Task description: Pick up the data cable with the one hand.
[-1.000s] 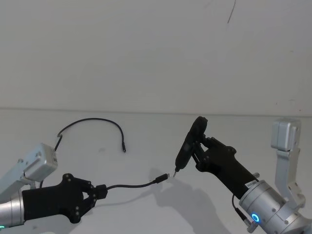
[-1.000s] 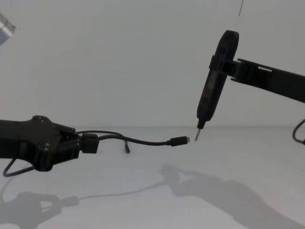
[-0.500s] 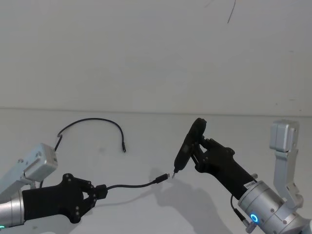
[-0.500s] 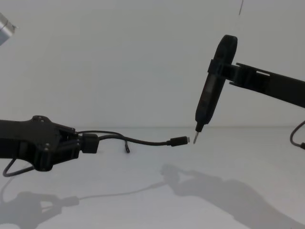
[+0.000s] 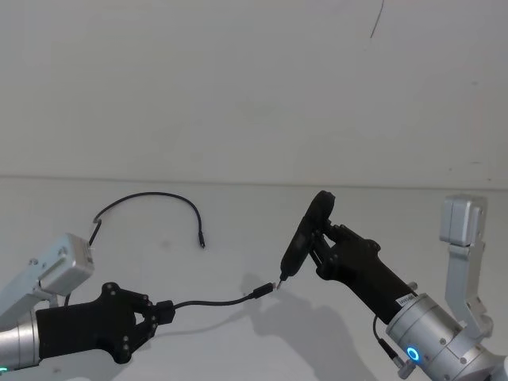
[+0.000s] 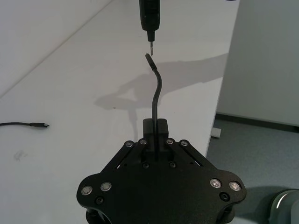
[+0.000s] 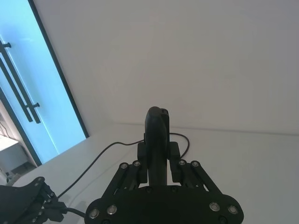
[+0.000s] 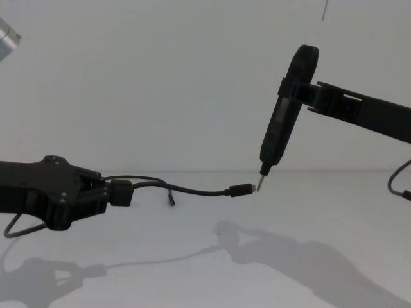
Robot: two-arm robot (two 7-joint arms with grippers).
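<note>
Cable held, plug meeting tool tip

Cable (image 8: 192, 190) is clamped along its cord by the left gripper (image 8: 106, 194), jaws closed on it, lifted off the tabletop (image 8: 192, 269). Its free plug sits just beside the tool (image 8: 282, 122), gripped by the right gripper (image 5: 325, 246). Best hold the cable level and steady. Left arm reaches low toward the tool; right arm angles down.

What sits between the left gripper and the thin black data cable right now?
Nothing: the left gripper is already shut on the thin black data cable, held above the white table. The right gripper's black pen-shaped tool meets the free plug.
</note>
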